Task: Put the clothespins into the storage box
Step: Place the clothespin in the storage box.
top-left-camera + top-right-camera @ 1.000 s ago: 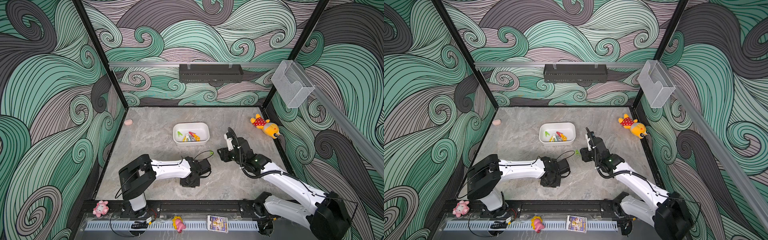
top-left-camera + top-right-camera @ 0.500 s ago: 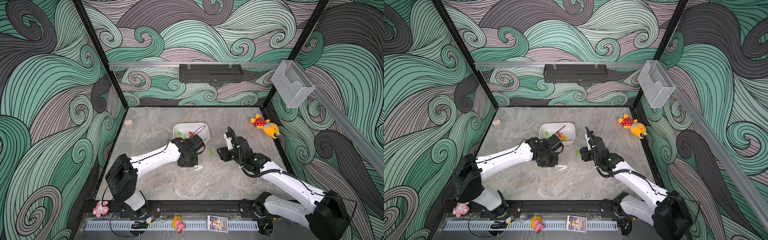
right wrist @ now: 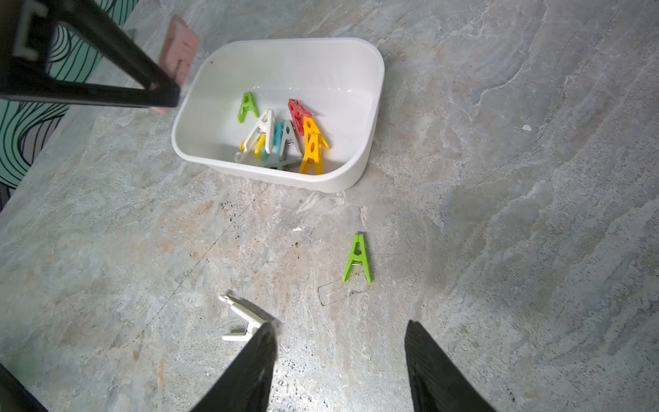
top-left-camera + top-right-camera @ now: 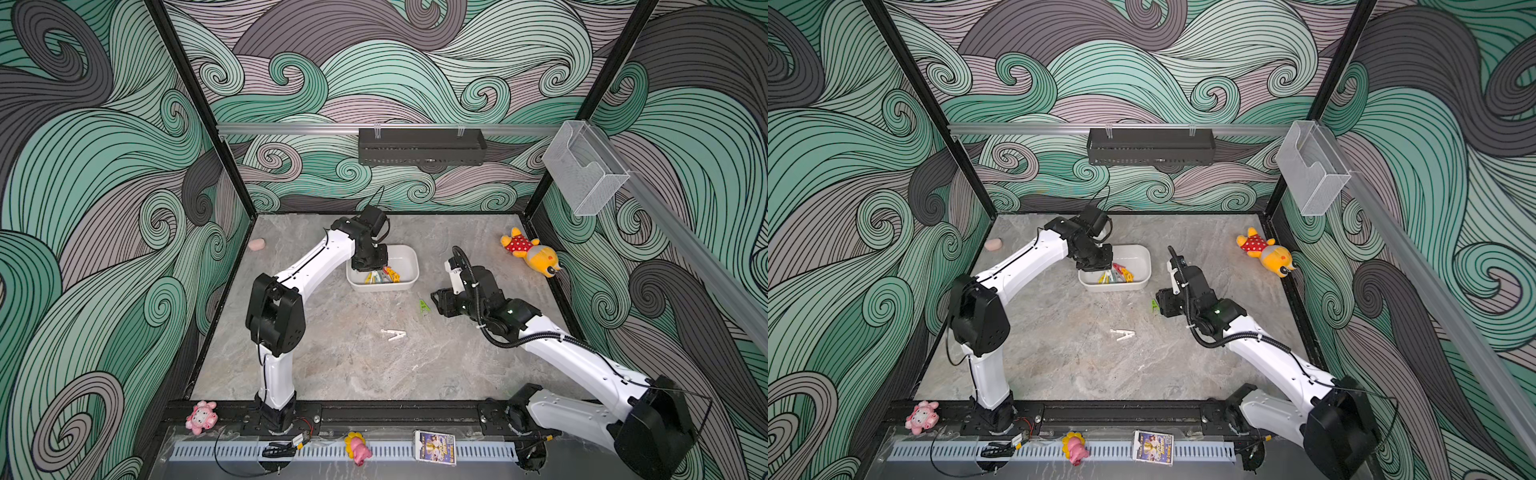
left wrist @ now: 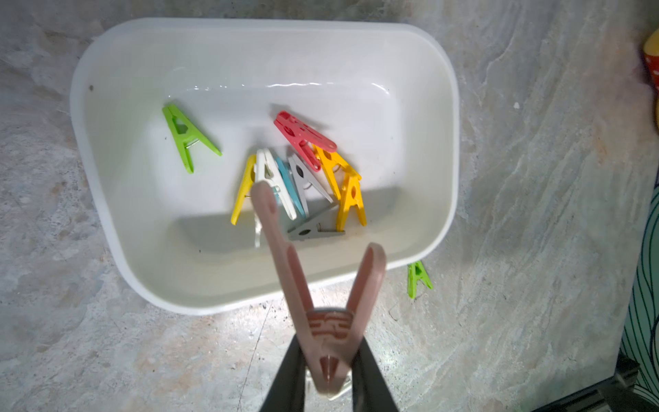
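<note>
Having swung up-table, left gripper clenches pink clothespin over storage box — right gripper gapes, unmoved.

We see a grey marbled desk carrying the white storage box, a green clothespin and a white clothespin nearby, a yellow plush toy and a pink lump.

Left wrist: blurred pink clothespin overlaps piled clothespins; plush toy cropped at edge. Right wrist: 1 finger of right hand partly covers white clothespin.
</note>
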You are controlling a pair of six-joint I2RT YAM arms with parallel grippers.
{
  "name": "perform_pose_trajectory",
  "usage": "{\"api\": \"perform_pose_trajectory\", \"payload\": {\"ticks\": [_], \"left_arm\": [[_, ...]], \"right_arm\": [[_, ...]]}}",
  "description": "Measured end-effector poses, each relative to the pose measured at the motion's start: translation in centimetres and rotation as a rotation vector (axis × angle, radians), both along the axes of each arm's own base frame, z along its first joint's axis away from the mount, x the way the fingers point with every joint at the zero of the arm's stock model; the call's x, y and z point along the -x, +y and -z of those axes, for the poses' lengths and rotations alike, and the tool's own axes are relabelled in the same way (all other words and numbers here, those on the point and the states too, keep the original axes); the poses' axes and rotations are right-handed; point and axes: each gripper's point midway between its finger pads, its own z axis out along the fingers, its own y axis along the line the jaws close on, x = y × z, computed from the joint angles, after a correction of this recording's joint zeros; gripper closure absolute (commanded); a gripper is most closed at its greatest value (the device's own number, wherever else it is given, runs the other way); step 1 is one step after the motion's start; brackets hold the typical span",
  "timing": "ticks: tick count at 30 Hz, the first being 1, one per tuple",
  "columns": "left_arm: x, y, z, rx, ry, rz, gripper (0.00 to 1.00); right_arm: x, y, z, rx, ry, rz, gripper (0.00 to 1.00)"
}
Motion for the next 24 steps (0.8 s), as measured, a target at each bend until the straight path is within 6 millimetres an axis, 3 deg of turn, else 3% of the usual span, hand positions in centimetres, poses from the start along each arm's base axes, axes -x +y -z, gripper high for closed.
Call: {"api": "perform_pose_trajectory", "payload": {"ticks": [6, 16, 24], "left_arm": [[-3.2, 0.9, 3.4, -0.004, 0.048, 0.005, 0.79], [-4.7, 1.8, 8.2, -0.035, 0.117, 0.009, 0.76], [-4.9, 2.4, 9.2, -0.049, 0.133, 0.018, 0.53]], "right_arm": [[0.2, 0.3, -0.2, -0.014, 0.014, -0.012, 0.41], [0.9, 0.1, 1.5, 0.004, 0.059, -0.018, 0.40], [0.9, 0.2, 4.3, 0.046, 0.124, -0.026, 0.40]]}}
